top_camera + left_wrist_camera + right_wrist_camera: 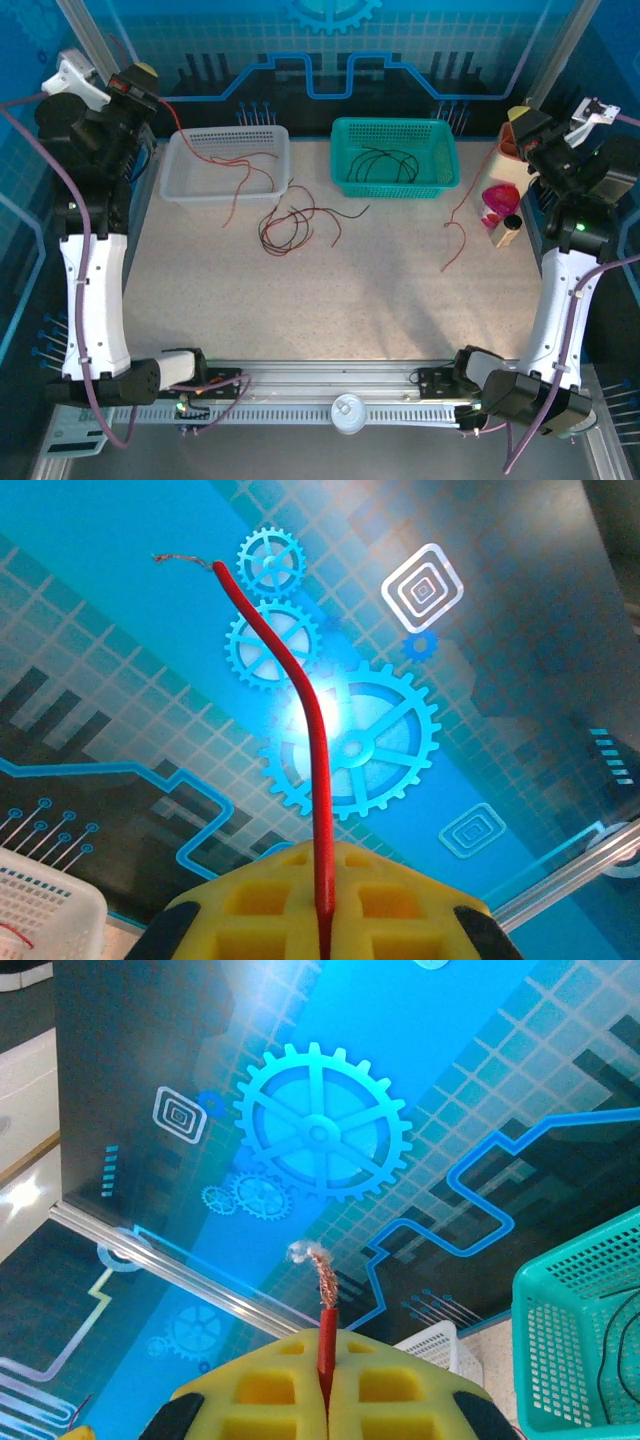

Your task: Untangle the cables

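**Some cables sorted, one knot left**

The white basket [215, 188] sits at the back of the table [350, 310]. A few red cables [245, 158] lie inside it. Just to the right of the white basket is a green basket [395, 187] with black cables [385, 162] in it. So part of the job looks done.

In front of the white basket, near its right corner, a pile [288, 225] of red and black cables lies on the table. They loop over each other. That looks like the part left to do.

The left gripper [138, 82] is up in the air, just left of the white basket. It is squeezed tight on a red cable [318, 780], and the end pokes up past it. From above, this cable seems to run down into the white basket.

The right gripper [520, 128] is well apart from the white basket, out past the green basket. It is clamped on a second red cable [326, 1330] with a bare wire tip. That one hangs down to the table and looks free of the pile.
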`<state>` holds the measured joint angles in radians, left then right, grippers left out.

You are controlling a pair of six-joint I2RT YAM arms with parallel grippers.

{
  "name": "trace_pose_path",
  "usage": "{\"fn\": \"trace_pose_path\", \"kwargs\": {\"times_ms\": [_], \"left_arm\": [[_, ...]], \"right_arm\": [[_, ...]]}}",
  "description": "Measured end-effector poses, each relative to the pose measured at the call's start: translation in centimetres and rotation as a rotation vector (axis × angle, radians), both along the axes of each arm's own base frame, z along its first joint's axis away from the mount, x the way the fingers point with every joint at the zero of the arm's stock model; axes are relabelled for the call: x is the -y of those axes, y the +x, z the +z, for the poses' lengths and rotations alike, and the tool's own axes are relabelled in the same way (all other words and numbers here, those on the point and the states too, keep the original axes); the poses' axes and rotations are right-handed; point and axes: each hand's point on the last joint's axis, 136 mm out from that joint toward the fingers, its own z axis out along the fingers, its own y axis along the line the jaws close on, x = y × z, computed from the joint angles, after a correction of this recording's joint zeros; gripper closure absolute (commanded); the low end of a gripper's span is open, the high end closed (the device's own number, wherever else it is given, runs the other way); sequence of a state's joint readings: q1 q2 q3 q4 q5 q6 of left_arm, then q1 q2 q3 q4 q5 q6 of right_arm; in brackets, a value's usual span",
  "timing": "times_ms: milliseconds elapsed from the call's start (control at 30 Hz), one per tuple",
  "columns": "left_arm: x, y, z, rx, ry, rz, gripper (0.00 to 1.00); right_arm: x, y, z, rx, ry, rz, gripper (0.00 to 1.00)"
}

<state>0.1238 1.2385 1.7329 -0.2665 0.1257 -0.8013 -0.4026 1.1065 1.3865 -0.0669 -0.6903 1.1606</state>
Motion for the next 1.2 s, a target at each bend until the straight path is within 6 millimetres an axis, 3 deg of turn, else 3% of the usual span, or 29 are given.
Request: {"fn": "trace_pose_path", "kwargs": {"times_ms": [267, 500, 700, 933, 1200], "left_arm": [[-0.3, 2.0, -0.5, 0.007, 0.046, 0.007, 1.00], [-0.7, 5.2, -0.5, 0.059, 0.083, 0.015, 1.00], [-1.4, 7.8, -0.5, 0.115, 0.153, 0.050, 1.00], [-2.5, 11.3, -2.0, 0.114, 0.266, 0.086, 1.00], [-6.4, 13.1, -3.1, 0.123, 0.351, 0.157, 1.00]], "right_arm": [[-2.5, -2.0, 1.4, 0.041, -0.015, 0.069, 1.00], [-4.4, -4.5, 2.8, 0.099, -0.040, 0.113, 1.00], [-5.5, -4.4, 1.9, 0.075, -0.044, 0.153, 1.00], [-5.7, -4.3, 1.1, 0.054, -0.062, 0.162, 1.00], [-5.8, -4.0, 0.8, 0.044, -0.069, 0.163, 1.00]]}}
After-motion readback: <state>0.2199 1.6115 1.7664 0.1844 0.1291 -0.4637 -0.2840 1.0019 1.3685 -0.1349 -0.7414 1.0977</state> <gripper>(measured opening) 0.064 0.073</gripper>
